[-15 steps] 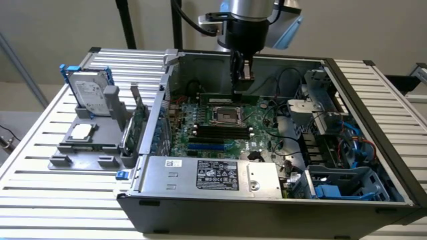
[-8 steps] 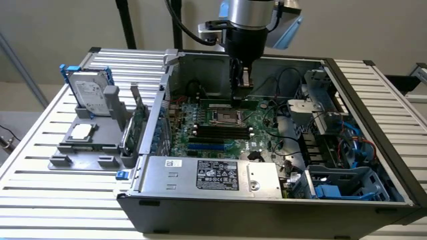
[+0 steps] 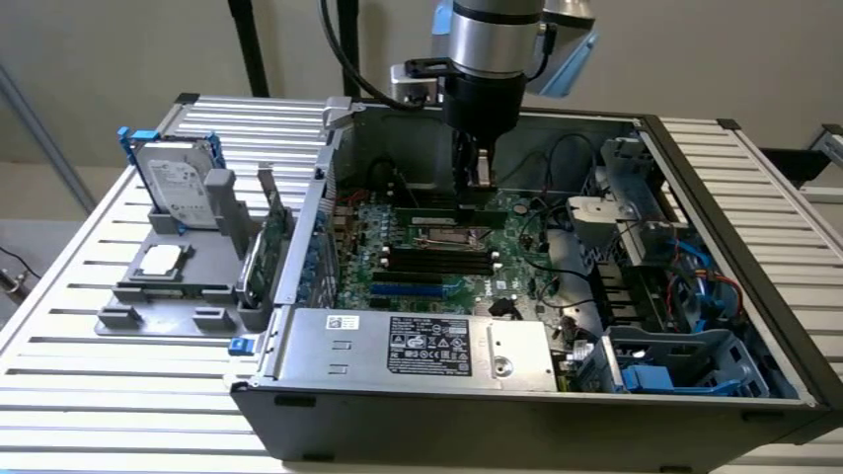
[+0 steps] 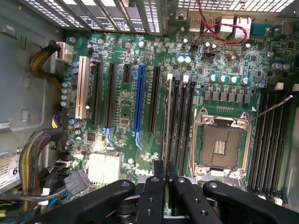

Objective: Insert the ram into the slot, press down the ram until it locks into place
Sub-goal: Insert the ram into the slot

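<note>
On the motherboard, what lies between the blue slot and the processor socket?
In the wrist view: one long black slot beside the blue slot, then several black memory slots before the processor socket.

White label [image 4: 10, 170] beside the cables shows a "6"; white DELL logo [image 4: 139, 172] on the board [image 4: 124, 107]; power-supply label [image 3: 435, 351] print unreadable.

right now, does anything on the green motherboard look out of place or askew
The thin silver wire lever of the empty metal-framed processor socket looks unlatched, slanting out over the black memory slots beside it instead of lying along the frame. Nothing else stands out.
</note>
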